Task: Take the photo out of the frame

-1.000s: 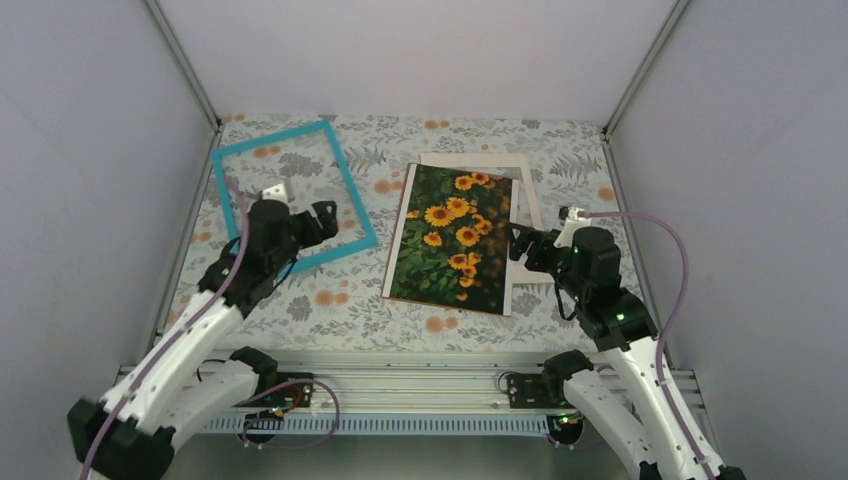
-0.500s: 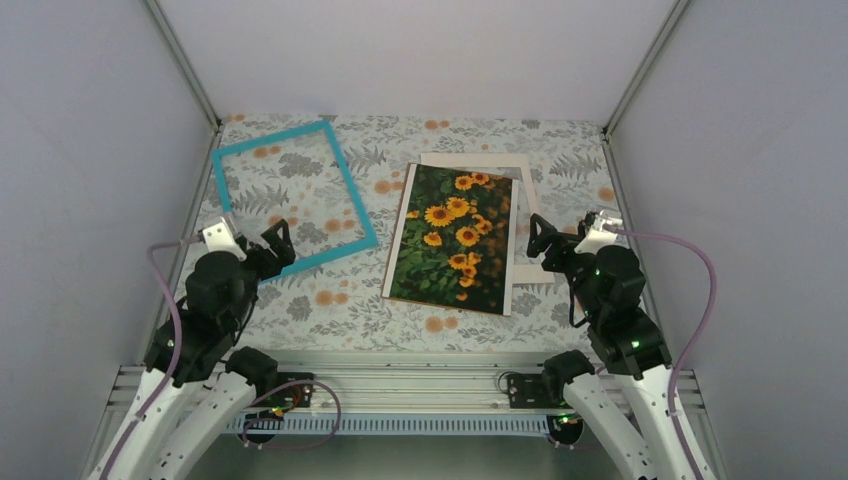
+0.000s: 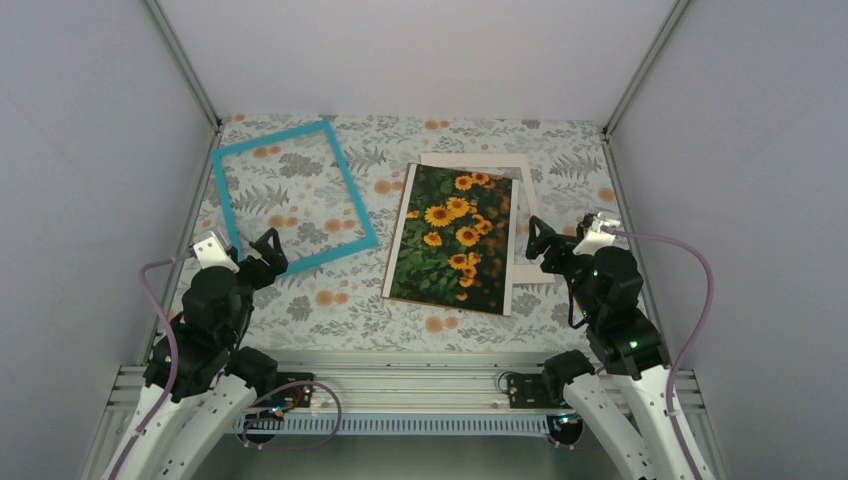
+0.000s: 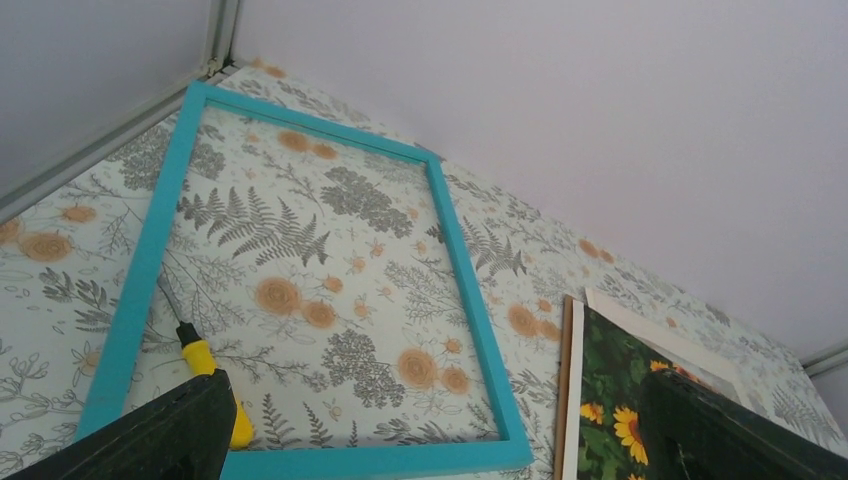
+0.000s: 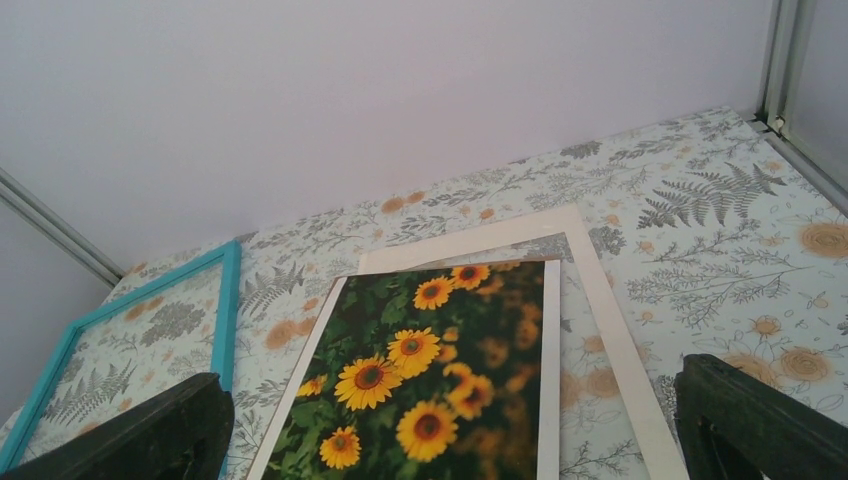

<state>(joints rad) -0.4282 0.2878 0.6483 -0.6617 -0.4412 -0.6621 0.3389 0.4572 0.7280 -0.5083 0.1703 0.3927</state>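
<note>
The turquoise frame (image 3: 352, 188) lies flat at the back left, with the tablecloth showing through it. The sunflower photo (image 3: 455, 240) lies flat in the middle, outside the frame, partly over the cream-white mat (image 3: 533, 210). My left gripper (image 3: 262, 250) is open and empty, raised near the frame's near corner. My right gripper (image 3: 540, 240) is open and empty, just right of the photo. In the left wrist view the frame (image 4: 471, 290) and the photo (image 4: 610, 400) show between the fingers (image 4: 150, 440). The right wrist view shows the photo (image 5: 430, 370) and the frame (image 5: 230, 310).
A yellow-handled tool (image 4: 205, 365) lies inside the frame's opening near its left side. A thin brown board edge (image 4: 566, 380) shows along the photo's left side. The mat (image 5: 610, 320) sticks out behind and right of the photo. Grey walls close in three sides.
My left arm has drawn back from over the frame toward the near left. My right arm has drawn back a little from the photo's right edge. Frame, photo and mat have not moved.
</note>
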